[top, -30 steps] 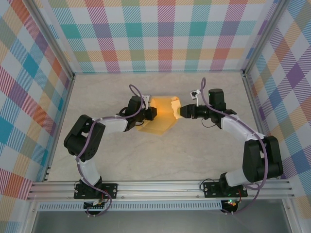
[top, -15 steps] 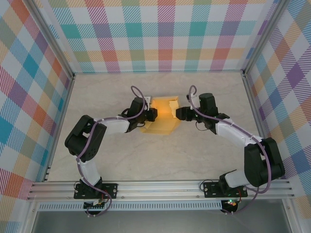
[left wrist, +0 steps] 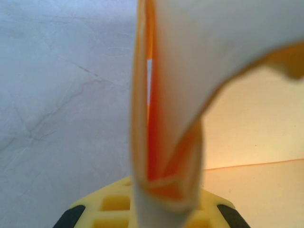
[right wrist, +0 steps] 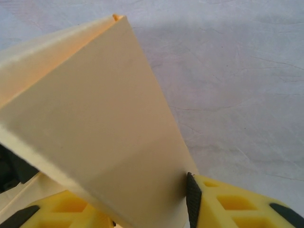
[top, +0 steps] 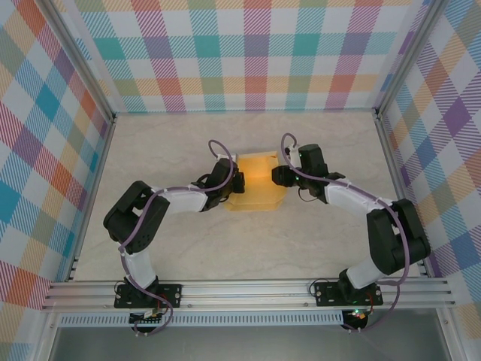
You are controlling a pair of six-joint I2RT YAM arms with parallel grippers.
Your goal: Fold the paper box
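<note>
The paper box (top: 259,184) is light, bendy card, so hold it by its edges. The left gripper (top: 237,183) pinches it tight. The right gripper (top: 276,177) is not squeezing it yet.

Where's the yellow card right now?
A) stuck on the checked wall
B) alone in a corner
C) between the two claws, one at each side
C: from above, the paper box sits mid-table, the left gripper at its left edge and the right gripper at its right.
</note>
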